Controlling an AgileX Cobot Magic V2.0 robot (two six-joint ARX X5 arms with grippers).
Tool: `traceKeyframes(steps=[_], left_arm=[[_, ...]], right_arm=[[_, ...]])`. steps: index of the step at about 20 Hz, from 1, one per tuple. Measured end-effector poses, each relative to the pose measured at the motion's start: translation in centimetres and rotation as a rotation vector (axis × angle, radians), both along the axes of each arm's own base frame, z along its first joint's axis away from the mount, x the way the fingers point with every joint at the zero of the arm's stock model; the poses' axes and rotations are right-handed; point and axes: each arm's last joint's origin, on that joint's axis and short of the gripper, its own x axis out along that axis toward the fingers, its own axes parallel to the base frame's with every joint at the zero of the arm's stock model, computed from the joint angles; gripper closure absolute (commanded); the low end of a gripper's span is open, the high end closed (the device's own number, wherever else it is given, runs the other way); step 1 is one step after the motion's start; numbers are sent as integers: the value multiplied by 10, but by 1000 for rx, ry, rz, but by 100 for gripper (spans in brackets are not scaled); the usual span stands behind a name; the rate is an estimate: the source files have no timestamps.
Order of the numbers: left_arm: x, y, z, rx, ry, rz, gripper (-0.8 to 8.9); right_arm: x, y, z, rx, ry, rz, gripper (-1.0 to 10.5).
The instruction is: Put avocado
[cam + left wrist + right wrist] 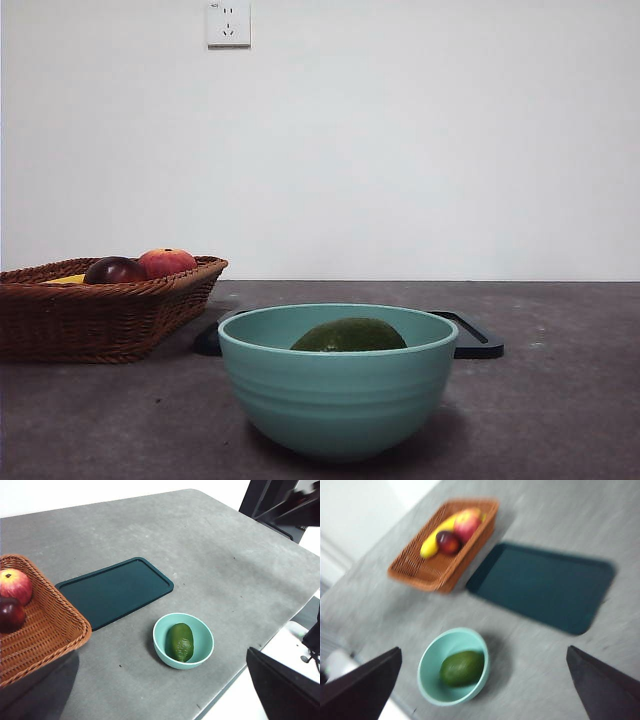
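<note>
In the front view you see the avocado (349, 336) lying inside the teal bowl (338, 400), its dark green top just showing above the rim. The bowl stands on the grey table (560, 400), close to the table's near edge. Behind the bowl lies a flat dark tray (478, 340), and off to one side stands a wicker basket (95, 315) holding a dark maroon fruit (114, 270), a red-orange fruit (167, 262) and a sliver of something yellow (65, 280). A wall socket (228, 23) sits high on the white wall. Neither arm shows here.

From the left wrist view you look down on the table from well above. The avocado (180, 642) lies lengthwise in the bowl (183, 640), which stands near one table edge. The tray (115, 591) lies apart from the bowl, and the basket (42, 630) touches or overlaps one tray corner. Of the left claw (165, 700) only dark pieces show at the picture's lower corners, set wide apart and holding nothing.

The right wrist view is blurred. You can still make out the avocado (462, 668) in the bowl (452, 666), the tray (545, 592) beyond it and the basket (445, 542) with its fruits and a banana (436, 536). The right claw (482, 690) has its two black jaws spread wide apart, high over the table, gripping nothing.
</note>
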Motion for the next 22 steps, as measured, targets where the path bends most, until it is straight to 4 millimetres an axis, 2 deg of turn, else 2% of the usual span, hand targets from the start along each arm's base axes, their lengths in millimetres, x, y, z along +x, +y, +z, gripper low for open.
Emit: traceKeyframes(steps=[4, 8, 12, 15, 19, 22], left_arm=[[0, -1, 2, -16, -12, 0, 257], [0, -1, 2, -16, -12, 1, 257], [0, -1, 2, -16, -12, 0, 257], [0, -1, 2, -16, -12, 0, 256], [0, -1, 2, -16, -12, 0, 256], [0, -1, 2, -16, -13, 1, 256]], right_arm=[[26, 27, -14, -86, 124, 48, 415], [46, 66, -19, -204, 193, 80, 415], [66, 106, -38, -339, 272, 103, 415], [74, 129, -62, -446, 347, 137, 415], [81, 146, -95, -573, 465, 165, 415], [85, 151, -112, -626, 522, 169, 417]])
